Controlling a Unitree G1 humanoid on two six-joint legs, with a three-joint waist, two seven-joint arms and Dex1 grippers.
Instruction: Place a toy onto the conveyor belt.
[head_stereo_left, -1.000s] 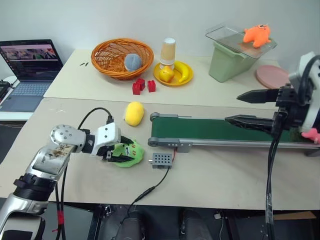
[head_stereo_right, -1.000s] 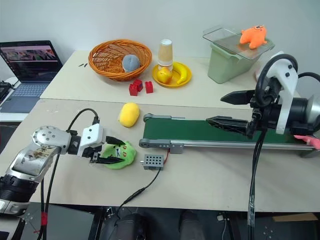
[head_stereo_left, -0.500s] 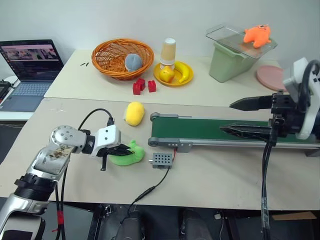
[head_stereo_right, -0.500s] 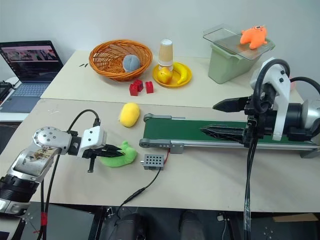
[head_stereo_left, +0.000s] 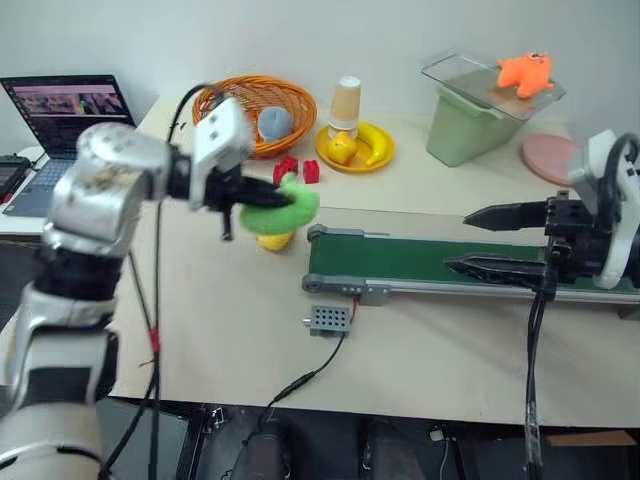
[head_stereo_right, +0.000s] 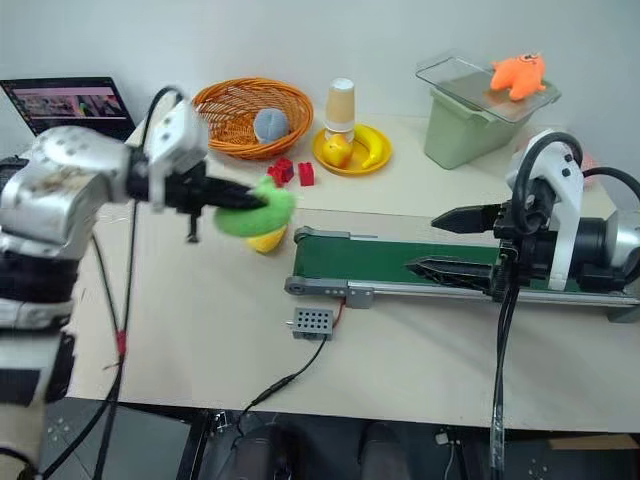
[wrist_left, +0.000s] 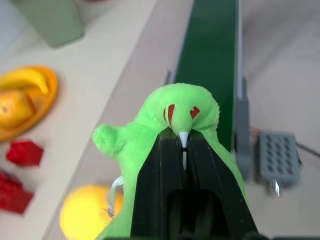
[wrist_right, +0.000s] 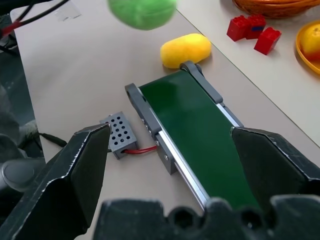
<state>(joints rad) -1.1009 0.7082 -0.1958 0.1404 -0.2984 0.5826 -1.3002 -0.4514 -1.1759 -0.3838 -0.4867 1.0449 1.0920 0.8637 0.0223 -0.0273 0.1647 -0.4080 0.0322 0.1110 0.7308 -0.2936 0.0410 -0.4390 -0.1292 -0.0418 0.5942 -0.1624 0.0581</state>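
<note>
From the head camera, I see my left gripper (head_stereo_left: 268, 196) clamped on a green plush toy (head_stereo_left: 284, 206), held in the air above the table (head_stereo_left: 220, 320), just short of the rounded grey end of the conveyor belt (head_stereo_left: 400, 262). The dark green belt runs to the right between grey metal rails, its near end bare. My right gripper (head_stereo_left: 478, 240) hangs over the belt farther along, its fingers spread wide and holding nothing. A small perforated control box (head_stereo_left: 326, 319) sits beside the belt's near rail, with bare tabletop all round it. At the back, a woven orange basket (head_stereo_left: 262, 107) holds a grey-blue ball (head_stereo_left: 274, 122); a yellow plate (head_stereo_left: 355, 150) carries fruit.

From the left wrist camera, I see the two black fingers (wrist_left: 160, 175) pressed together with the soft green toy bulging round them. The belt lies beyond it, and a smooth yellow oval toy (wrist_left: 85, 215) lies on the table below.

From the right wrist camera, I see the broad fingers (wrist_right: 85, 165) standing well apart over the belt's end. Red blocks (wrist_right: 252, 31) lie on the table past the yellow toy.
</note>
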